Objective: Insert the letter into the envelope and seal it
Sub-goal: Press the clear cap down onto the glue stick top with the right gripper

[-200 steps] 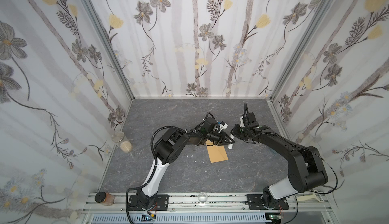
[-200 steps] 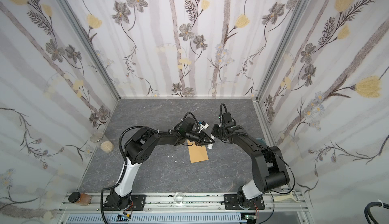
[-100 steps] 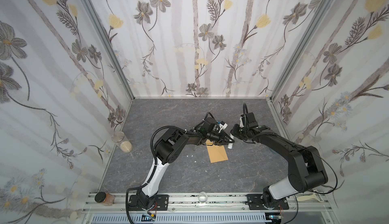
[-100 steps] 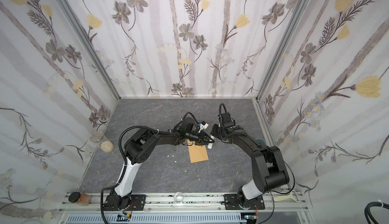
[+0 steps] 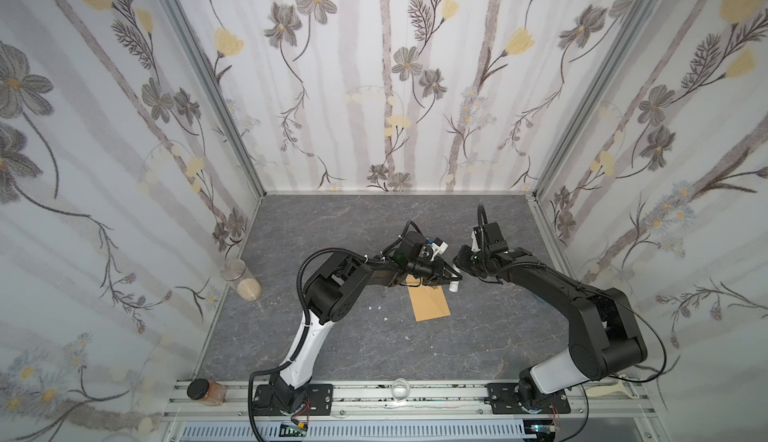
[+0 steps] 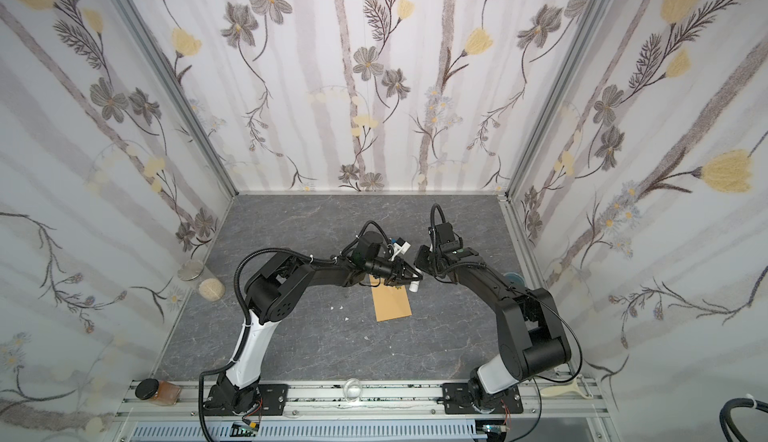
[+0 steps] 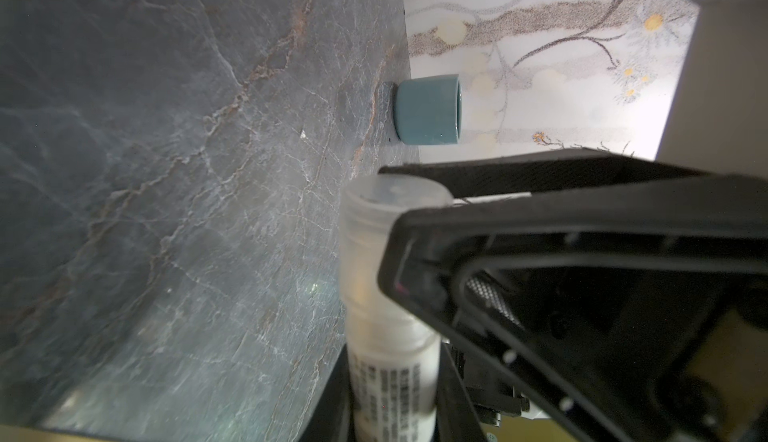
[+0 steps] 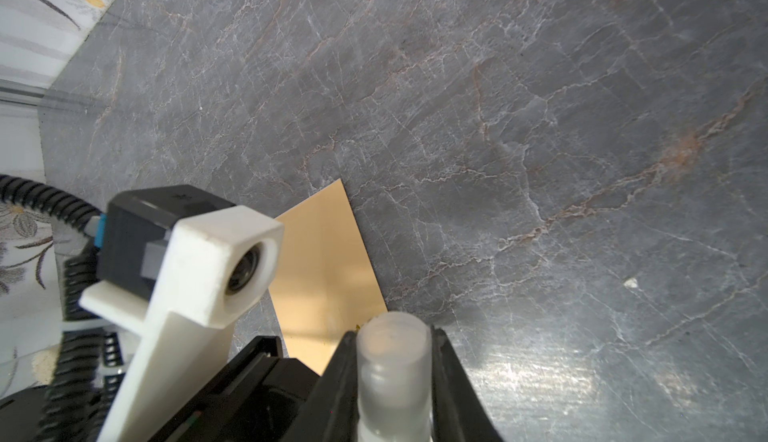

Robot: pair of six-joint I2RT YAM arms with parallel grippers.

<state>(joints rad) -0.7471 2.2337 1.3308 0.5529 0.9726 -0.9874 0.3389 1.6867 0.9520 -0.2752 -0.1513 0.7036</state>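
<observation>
The left hand (image 5: 444, 274) reaches in from one side and pinches the lower part of a little white glue stick (image 7: 363, 278), the part with the printed label. The right hand (image 8: 392, 333) comes from the other side. Its two black fingers (image 8: 446, 361) press on the wide, frosted cap at the stick's end, one on each side. So each hand's fingers stand only a little way apart, and both hands hold the same stick. The stick has its cap on, and its tip is well above the envelope (image 5: 430, 305); it does not touch. The envelope lies flat on the dark grey bench (image 5: 332, 232), right under the two hands. It is plain tan-brown and smooth, with straight edges. Its far end is hidden by the hands, so I cannot tell how the flap sits.
</observation>
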